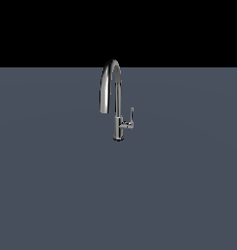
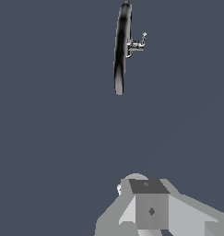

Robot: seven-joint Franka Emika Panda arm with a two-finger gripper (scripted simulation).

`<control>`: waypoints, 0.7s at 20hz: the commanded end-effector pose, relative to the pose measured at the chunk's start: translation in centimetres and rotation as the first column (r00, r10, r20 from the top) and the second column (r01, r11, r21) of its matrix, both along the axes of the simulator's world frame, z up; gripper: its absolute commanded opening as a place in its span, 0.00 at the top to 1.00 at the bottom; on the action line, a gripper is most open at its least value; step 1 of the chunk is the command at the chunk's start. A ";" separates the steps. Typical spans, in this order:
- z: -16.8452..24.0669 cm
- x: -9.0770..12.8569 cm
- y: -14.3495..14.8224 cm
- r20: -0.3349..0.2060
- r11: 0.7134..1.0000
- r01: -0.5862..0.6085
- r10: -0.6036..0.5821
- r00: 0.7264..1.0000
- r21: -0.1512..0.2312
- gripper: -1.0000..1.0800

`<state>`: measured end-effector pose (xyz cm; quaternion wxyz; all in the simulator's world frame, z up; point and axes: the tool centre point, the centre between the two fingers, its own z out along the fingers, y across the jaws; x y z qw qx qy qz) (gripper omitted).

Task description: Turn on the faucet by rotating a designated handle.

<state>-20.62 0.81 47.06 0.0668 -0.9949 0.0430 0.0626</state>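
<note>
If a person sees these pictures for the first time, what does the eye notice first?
First, the shiny chrome faucet, standing alone on the flat grey surface, its arched spout rising against the black background. Next, the small handle, upright on a stub on the exterior view's right of the body. Nothing touches it.

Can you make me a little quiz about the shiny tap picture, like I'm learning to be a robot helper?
1. True or false: in the exterior view, the robot is touching the faucet.
2. In the exterior view, on which side of the faucet's body does the handle stick out?
A. the exterior view's left
B. the exterior view's right
C. straight on top of the arch
3. Fill the gap: the spout curves up and over in a high ____.

Key
1. False. No arm shows in the exterior view, and in the wrist view the faucet is far off from the robot's grey parts.
2. B. The handle is a small thin lever on a short stub.
3. arch
</note>
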 end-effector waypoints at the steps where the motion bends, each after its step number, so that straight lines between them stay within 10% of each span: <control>1: -0.4 1.4 0.0 -0.030 0.999 0.037 -0.036 0.999 0.032 1.00; 14: -3.3 9.2 -0.9 -0.226 0.943 0.268 -0.222 0.949 0.199 1.00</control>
